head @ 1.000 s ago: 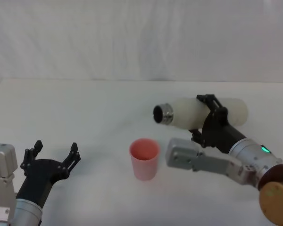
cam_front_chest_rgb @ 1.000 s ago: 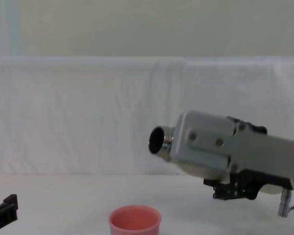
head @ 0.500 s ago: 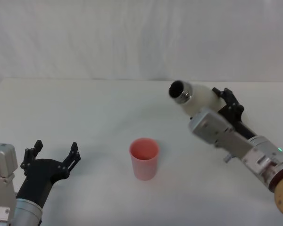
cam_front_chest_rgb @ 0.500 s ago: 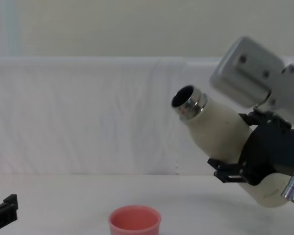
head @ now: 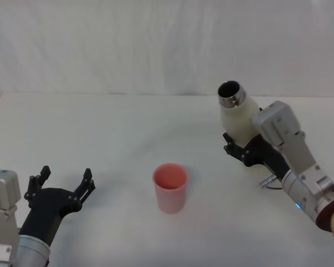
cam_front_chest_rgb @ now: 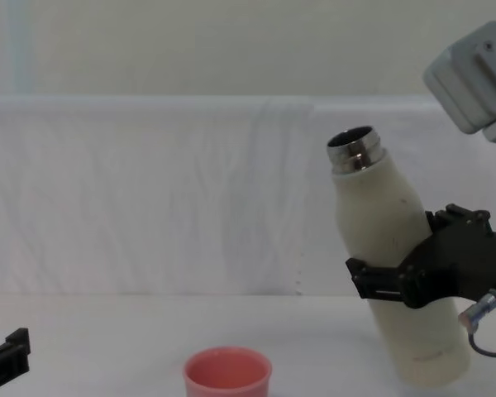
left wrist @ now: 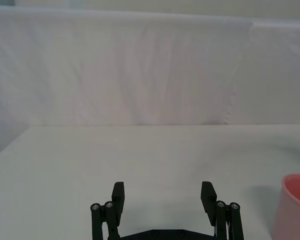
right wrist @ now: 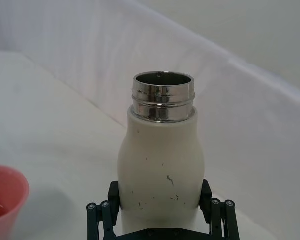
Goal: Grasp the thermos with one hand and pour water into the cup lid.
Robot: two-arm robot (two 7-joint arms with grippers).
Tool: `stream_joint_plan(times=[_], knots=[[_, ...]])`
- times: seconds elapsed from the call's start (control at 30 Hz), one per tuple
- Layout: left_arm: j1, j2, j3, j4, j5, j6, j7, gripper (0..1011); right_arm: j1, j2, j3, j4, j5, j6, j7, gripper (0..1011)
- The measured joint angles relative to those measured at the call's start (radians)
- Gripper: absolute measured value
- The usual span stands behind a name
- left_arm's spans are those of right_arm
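Right claw (cam_front_chest_rgb: 397, 285) pinches the bottle (cam_front_chest_rgb: 393, 248), neck tipped toward 11 o'clock. Left claw (head: 61, 186) idles, spread. Risk: a loose pinch lets the bottle slip onto the cup (head: 170, 187).

A white counter (head: 111, 144) meets a white draped cloth backdrop (cam_front_chest_rgb: 149, 190), above which sits perhaps a pale wall (cam_front_chest_rgb: 231, 41).

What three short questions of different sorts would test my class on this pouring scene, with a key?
1. True or false: the thermos lies flat on the table.
2. Which gripper holds it? A) left B) right
3. Fill in: the left gripper is ___ and holds nothing.

Key: 1. False; it is nearly upright, leaning slightly, clamped by the right gripper, apart from the cup lid. 2. B. 3. open.
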Motion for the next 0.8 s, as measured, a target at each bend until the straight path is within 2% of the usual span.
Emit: stream_joint_plan(times=[0.37, 0.8], knots=[[0.0, 0.0, 0.0, 0.0, 0.0, 0.0, 0.0, 1001, 0.032, -0.048, 0.043, 0.072, 0.158, 0.001, 0.003, 959], [0.0, 0.0, 0.0, 0.0, 0.0, 0.0, 0.0, 1001, 0.082, -0.084, 0.052, 0.16, 0.289, -0.009, 0.025, 959]])
